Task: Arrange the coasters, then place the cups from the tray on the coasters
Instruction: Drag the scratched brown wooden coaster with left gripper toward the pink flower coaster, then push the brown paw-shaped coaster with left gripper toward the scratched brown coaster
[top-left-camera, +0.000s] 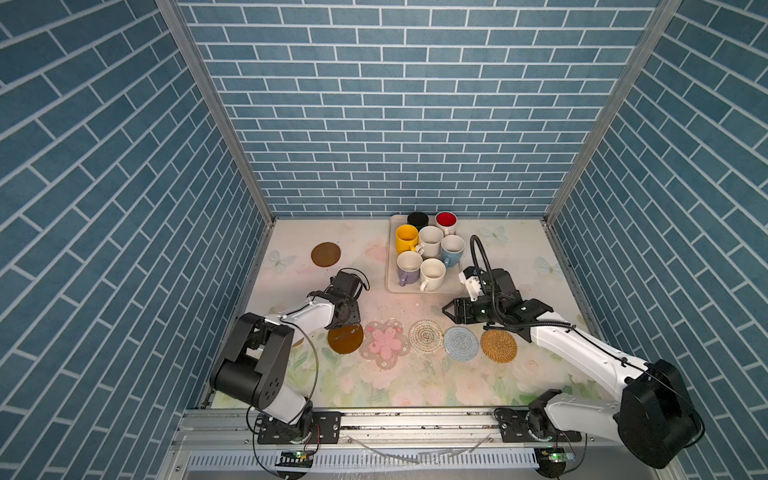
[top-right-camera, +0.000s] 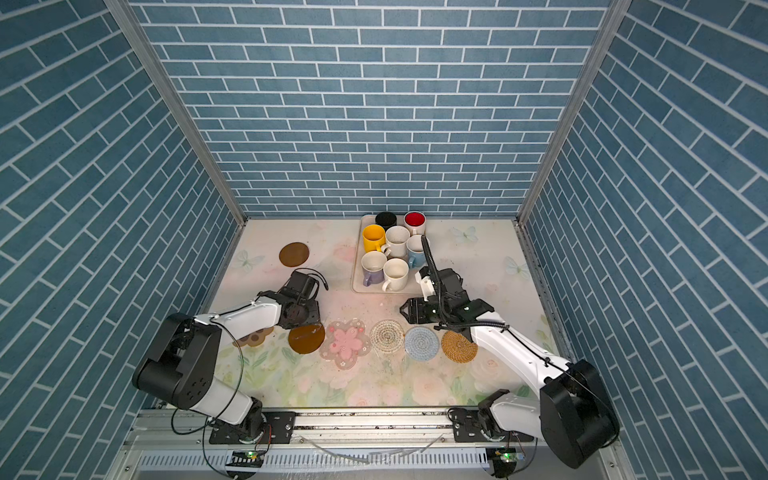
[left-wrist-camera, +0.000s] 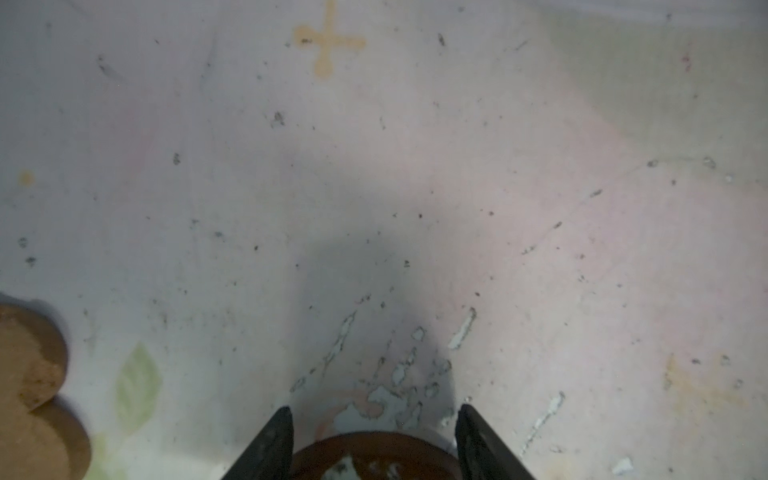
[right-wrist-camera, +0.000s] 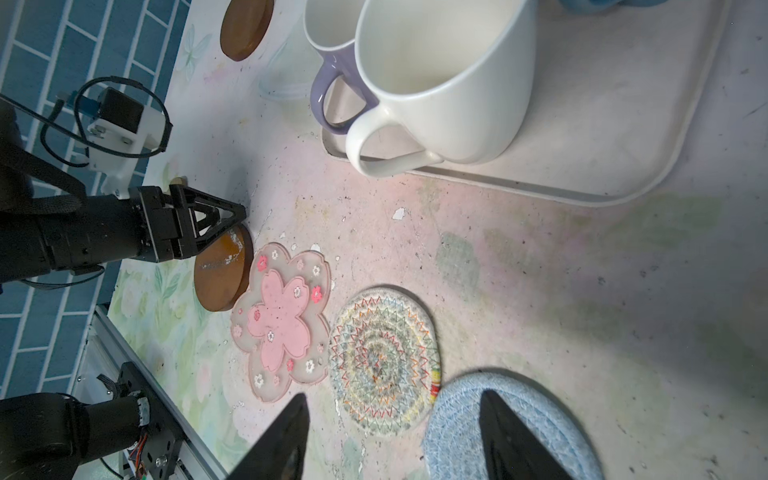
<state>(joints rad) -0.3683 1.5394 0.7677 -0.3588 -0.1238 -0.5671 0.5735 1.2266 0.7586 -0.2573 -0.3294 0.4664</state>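
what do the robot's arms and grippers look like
White links with bulky black joints on both. The left arm trails a thin black cable; the right arm carries a black ribbed hose. The left gripper and right gripper have black pointed triangular fingers.

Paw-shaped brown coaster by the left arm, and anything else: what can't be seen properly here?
- paw coaster: the left arm hides part in both top views; the left wrist view's edge cuts it.
- near brown disc: cut by the left wrist view's edge.
- light blue mug: the right arm's cable crosses it in a top view.
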